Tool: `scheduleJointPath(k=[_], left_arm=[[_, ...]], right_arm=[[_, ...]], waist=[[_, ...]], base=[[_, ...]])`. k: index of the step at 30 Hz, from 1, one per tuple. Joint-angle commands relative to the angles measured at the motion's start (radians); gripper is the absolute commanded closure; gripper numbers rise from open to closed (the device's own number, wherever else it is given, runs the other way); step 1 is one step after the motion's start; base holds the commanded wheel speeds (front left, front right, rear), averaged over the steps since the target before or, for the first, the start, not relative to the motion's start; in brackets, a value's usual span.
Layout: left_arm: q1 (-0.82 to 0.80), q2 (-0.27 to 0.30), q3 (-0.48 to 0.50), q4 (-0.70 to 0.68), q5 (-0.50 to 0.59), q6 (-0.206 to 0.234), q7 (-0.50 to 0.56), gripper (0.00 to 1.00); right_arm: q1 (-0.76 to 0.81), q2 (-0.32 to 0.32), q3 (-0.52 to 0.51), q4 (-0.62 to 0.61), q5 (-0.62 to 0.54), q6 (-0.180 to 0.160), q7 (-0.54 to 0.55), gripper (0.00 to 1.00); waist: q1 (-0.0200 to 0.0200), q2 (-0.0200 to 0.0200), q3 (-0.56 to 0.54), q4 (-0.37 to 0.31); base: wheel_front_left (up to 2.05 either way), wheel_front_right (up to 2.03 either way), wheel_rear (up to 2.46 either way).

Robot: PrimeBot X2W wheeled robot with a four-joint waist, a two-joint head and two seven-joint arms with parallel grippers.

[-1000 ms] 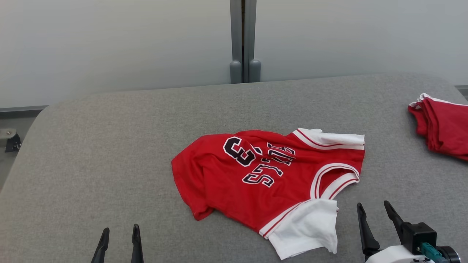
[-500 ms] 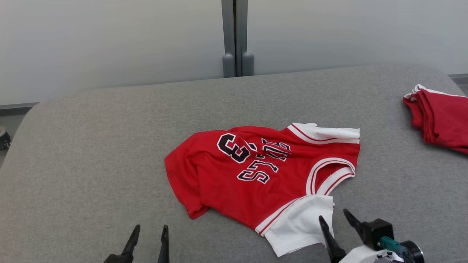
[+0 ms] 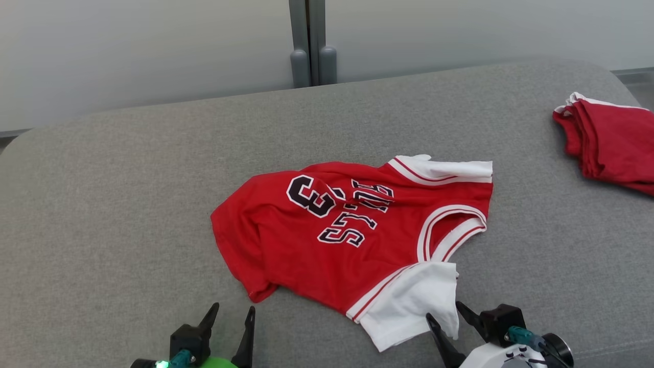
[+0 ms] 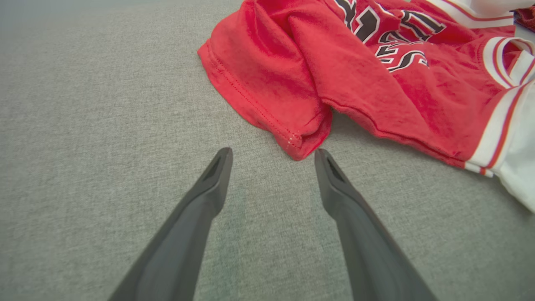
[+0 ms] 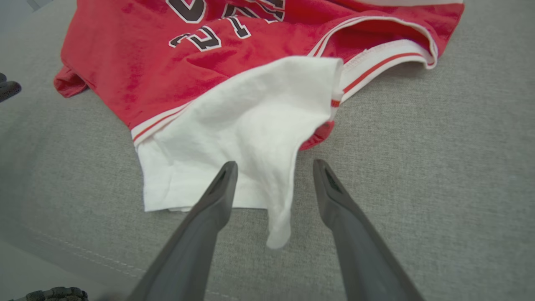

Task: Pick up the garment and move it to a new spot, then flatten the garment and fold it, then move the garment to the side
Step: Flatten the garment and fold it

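Crumpled red jersey with white sleeves (image 3: 352, 235) lies midway across a grey fabric-covered desk (image 3: 127, 179); it looks light, limp and likely to sag. Right hand (image 5: 273, 167) straddles the white sleeve (image 5: 250, 125), left hand (image 4: 273, 152) sits just short of the red hem corner (image 4: 299, 144); both spread wide, gripping nothing, both sensible holds

Grey cushion (image 3: 112, 214) bare left of jersey (image 3: 301, 255); folded red pile (image 3: 610, 143) blocks far right edge.
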Motion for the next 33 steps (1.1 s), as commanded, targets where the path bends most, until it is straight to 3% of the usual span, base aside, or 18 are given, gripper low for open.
scheduleJointPath(k=[1, 8, 12, 13, 20, 25, 28, 30, 32, 33], left_arm=[[-0.027, 0.011, -0.001, 0.016, 0.003, -0.006, -0.007, 0.0], [-0.097, 0.009, -0.026, 0.096, 0.001, -0.012, -0.024, 0.0], [-0.136, 0.008, -0.033, 0.136, -0.006, -0.015, -0.037, 0.0], [-0.144, 0.008, -0.037, 0.15, -0.005, -0.015, -0.039, 0.0], [-0.199, 0.017, -0.041, 0.23, 0.001, -0.013, -0.049, 0.0], [-0.216, 0.025, -0.041, 0.273, 0.0, -0.013, -0.05, 0.0], [-0.22, 0.033, -0.035, 0.291, -0.003, -0.011, -0.051, 0.0], [-0.222, 0.039, -0.033, 0.299, -0.003, -0.008, -0.05, 0.0], [-0.22, 0.044, -0.03, 0.303, -0.002, -0.005, -0.05, 0.03], [-0.219, 0.046, -0.029, 0.305, -0.002, -0.005, -0.05, 0.13]], right_arm=[[-0.018, -0.004, 0.004, 0.0, 0.003, -0.002, 0.0, 0.09], [-0.048, -0.008, 0.016, 0.003, 0.007, -0.002, -0.008, 0.07], [-0.063, -0.009, 0.021, 0.006, 0.01, -0.002, 0.001, 0.15], [-0.067, -0.009, 0.022, 0.007, 0.012, -0.002, 0.004, 0.22], [-0.084, -0.005, 0.031, 0.007, 0.02, -0.002, 0.019, 0.25], [-0.07, -0.005, 0.033, -0.004, 0.027, -0.002, 0.046, 0.0], [-0.062, -0.008, 0.036, -0.015, 0.031, -0.002, 0.058, 0.02], [-0.062, -0.007, 0.039, -0.022, 0.036, -0.002, 0.061, 0.1], [-0.063, -0.006, 0.049, -0.024, 0.045, -0.002, 0.069, 0.25], [-0.065, -0.005, 0.059, -0.025, 0.055, -0.002, 0.074, 0.59]], waist=[[0.0, 0.0, 0.014, -0.013], [0.0, 0.0, 0.045, -0.029], [0.0, 0.0, 0.067, -0.038], [0.0, 0.0, 0.072, -0.04], [0.0, 0.0, 0.103, -0.056], [0.0, 0.0, 0.109, -0.063], [0.0, 0.0, 0.11, -0.068], [0.0, 0.0, 0.109, -0.07], [0.0, 0.0, 0.107, -0.072], [0.0, 0.0, 0.106, -0.072]], base=[[0.0, 0.0, 0.0], [0.0, 0.0, 0.0], [0.0, 0.0, 0.0], [0.0, 0.0, 0.0], [0.0, 0.0, 0.0], [0.0, 0.0, 0.0], [0.0, 0.0, 0.0], [0.0, 0.0, 0.0], [0.0, 0.0, 0.0], [0.0, 0.0, 0.0]])
